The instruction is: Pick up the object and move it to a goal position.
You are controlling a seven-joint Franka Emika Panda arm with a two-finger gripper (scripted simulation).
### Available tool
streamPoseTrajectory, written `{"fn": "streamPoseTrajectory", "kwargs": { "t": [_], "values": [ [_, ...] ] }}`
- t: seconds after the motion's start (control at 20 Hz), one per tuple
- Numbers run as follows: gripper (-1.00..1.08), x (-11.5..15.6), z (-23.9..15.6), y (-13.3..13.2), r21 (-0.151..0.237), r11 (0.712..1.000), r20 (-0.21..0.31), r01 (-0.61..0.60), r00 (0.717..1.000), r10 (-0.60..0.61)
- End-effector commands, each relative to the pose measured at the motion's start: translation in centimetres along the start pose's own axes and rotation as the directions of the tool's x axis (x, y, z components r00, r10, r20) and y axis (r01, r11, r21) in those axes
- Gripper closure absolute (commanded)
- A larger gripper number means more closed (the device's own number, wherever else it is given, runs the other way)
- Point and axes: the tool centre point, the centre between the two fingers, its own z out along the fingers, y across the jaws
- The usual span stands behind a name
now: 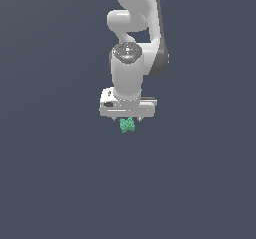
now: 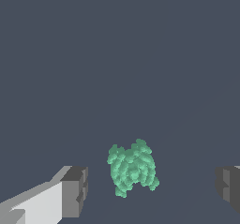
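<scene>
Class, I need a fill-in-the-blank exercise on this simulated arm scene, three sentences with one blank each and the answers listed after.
1. The lumpy object is coloured ____.
2. In the wrist view, the object sits between the two jaws of the gripper, which stand ____, with gaps on both sides.
3. In the exterior view, the object appears directly ____ the gripper.

Missing words: green; open; below

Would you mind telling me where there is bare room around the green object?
The grey floor lies bare all round. The only crowded spot is under the gripper, where the green object sits between the open fingers, gaps either side.
</scene>
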Motion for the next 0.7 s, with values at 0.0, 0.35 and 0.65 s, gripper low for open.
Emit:
{"fn": "streamPoseTrajectory", "kwargs": {
  "t": [0.0, 0.35, 0.65],
  "values": [
    [-0.92, 0.0, 0.0, 0.0, 0.0, 1.0, 0.0, 0.0, 1.0, 0.0],
    [-0.92, 0.5, -0.8, 2.5, 0.004, 0.997, -0.013, -0.072, 0.997, 0.072],
    [-0.92, 0.5, -0.9, 2.8, 0.005, 0.997, -0.014, -0.077, 0.997, 0.077]
  ]
}}
